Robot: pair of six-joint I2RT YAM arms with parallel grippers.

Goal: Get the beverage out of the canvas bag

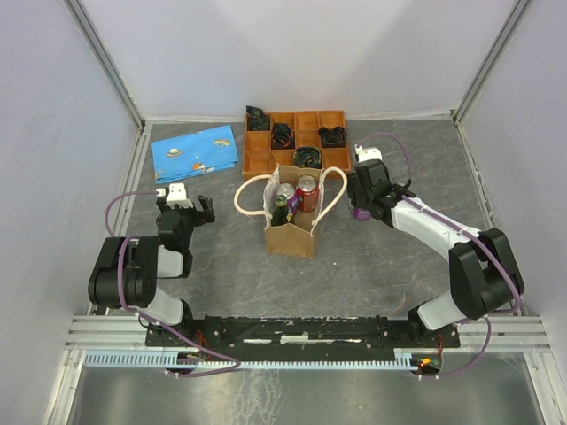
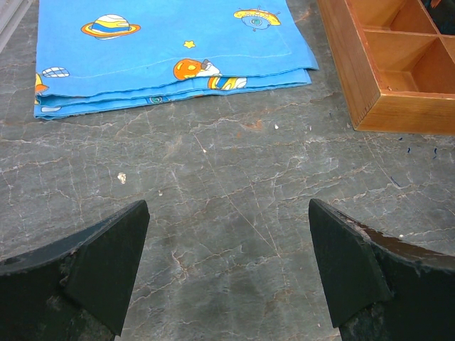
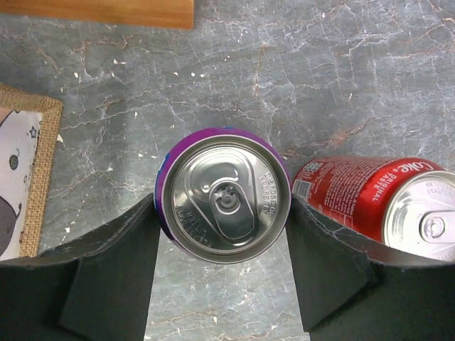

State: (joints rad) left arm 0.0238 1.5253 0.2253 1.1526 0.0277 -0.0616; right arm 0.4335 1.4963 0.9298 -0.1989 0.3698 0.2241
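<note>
The tan canvas bag point(image 1: 291, 235) stands upright mid-table, its white rope handles splayed to both sides. Inside it I see a red can point(image 1: 306, 192), a silver-topped can point(image 1: 285, 193) and a dark bottle point(image 1: 282, 209). Right of the bag, my right gripper point(image 1: 361, 211) is shut on a purple can point(image 3: 224, 195), one finger pressed on each side, just above the table. A second red can point(image 3: 370, 192) is right next to the right finger. The bag's woven edge point(image 3: 39, 177) shows at the left of the right wrist view. My left gripper point(image 2: 229, 263) hangs open over bare table, left of the bag.
An orange-brown compartment tray point(image 1: 259, 142) with dark items lies behind the bag; its corner point(image 2: 370, 85) shows in the left wrist view. A folded blue space-print cloth point(image 1: 195, 152) lies at the back left. Metal frame rails border the table.
</note>
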